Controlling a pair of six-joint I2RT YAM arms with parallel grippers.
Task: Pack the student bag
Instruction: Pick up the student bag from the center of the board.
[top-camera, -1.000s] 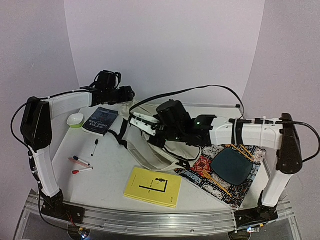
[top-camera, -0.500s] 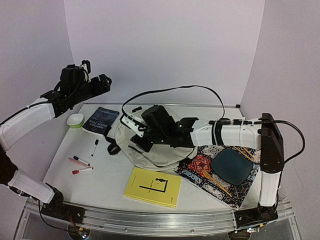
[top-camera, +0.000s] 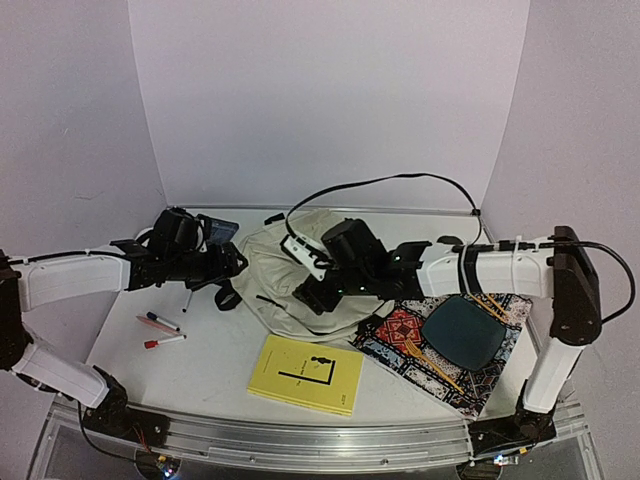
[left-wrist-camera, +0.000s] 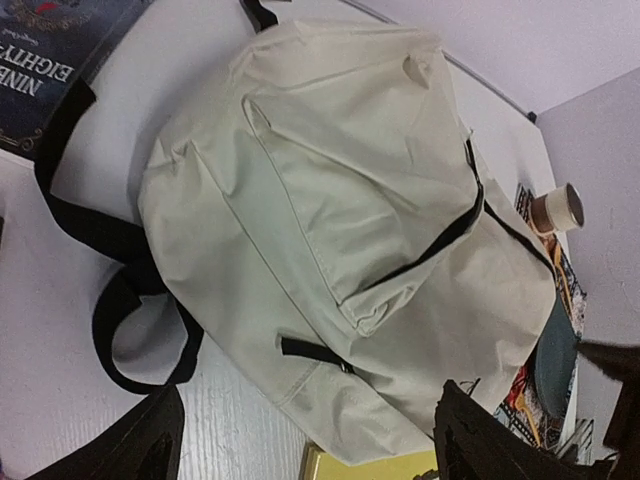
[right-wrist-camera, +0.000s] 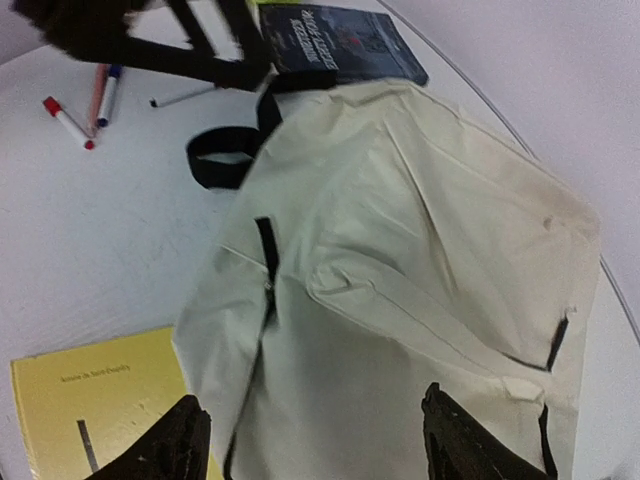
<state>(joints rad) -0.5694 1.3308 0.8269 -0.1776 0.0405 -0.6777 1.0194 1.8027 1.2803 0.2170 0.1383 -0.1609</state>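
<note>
**Item:** student bag (top-camera: 270, 282), cream fabric with black straps. It lies flat in the middle of the worktop (top-camera: 210, 350), between the dark book (left-wrist-camera: 50, 50) and the patterned placemat (top-camera: 400, 335). Its zips look closed, and nothing appears to be packed yet.

**Left hand** (top-camera: 230, 263): fingers wide apart with nothing between them, well above the bag's left edge.

**Right hand** (top-camera: 312, 297): fingers apart, poised over the bag's near side, clamped on nothing.

**Loose stock:** yellow book (top-camera: 305, 373) just beside the bag's near corner; markers (top-camera: 160, 330) to the left.

**Hazards (judged):**
- The soft cloth may bunch, so that a closing hand pinches fabric rather than a zip pull.
- An unpinned bag may slide and shove the yellow book towards the near edge.
- A strap may snag a finger.
- The two hands work close together and could collide.
</note>
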